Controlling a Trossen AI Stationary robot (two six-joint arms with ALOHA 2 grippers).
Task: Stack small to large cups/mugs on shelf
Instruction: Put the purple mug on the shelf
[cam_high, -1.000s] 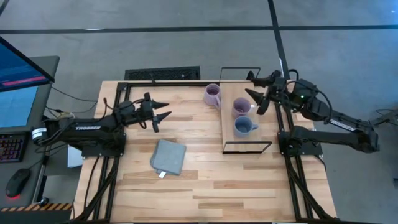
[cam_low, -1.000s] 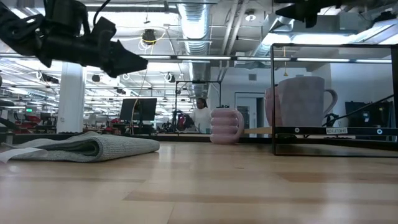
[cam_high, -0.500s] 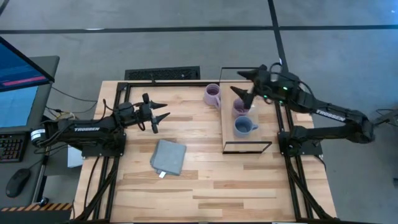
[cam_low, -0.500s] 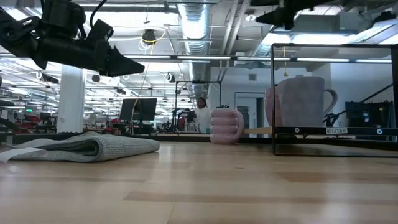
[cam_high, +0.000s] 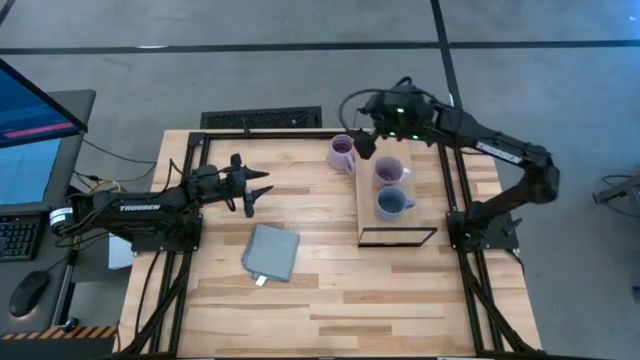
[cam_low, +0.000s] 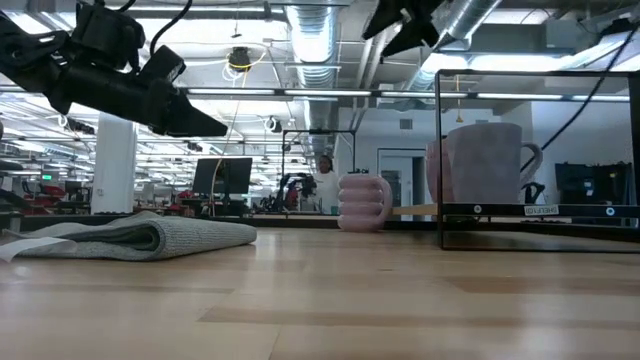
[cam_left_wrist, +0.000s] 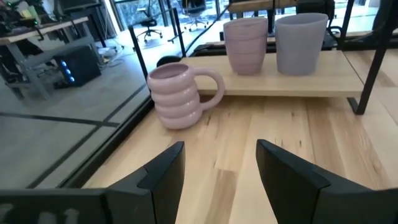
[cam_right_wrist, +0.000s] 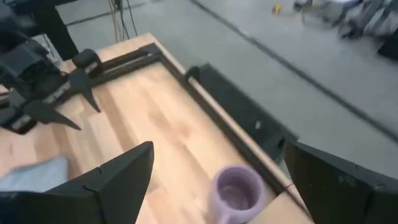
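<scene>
On the high view we see the shelf (cam_high: 400, 228) lying toward 2 o'clock on the bench (cam_high: 330, 300), a pale narrow board on a thin black wire frame. Two mugs stand on it, just beside one another along its length: the lavender mug (cam_high: 388, 172) toward 12 o'clock and the blue-grey mug (cam_high: 392, 203) toward 6 o'clock of it. The ribbed lavender mug (cam_high: 342, 153) stands on the bench itself, just beside the shelf's 9 o'clock edge near its far end; in the left wrist view this ribbed mug (cam_left_wrist: 179, 94) sits upright on the wood, its handle turned toward the shelf, with the other two mugs side by side up on the board behind it.

Our right claw (cam_high: 361, 124) hangs above the ribbed lavender mug, at about 12 o'clock of it, not touching; its fingers (cam_right_wrist: 121, 174) are spread wide apart with nothing between them, and its own view looks down on the mug's open mouth (cam_right_wrist: 234, 190).

Our left claw (cam_high: 255, 184) waits at about 9 o'clock on the bench, raised off the wood and well apart from the mugs, its fingers (cam_left_wrist: 163, 171) apart and empty, pointing toward the shelf. A grey folded cloth (cam_high: 270, 252) lies flat near the bench's middle, at about 5 o'clock of the left claw.
</scene>
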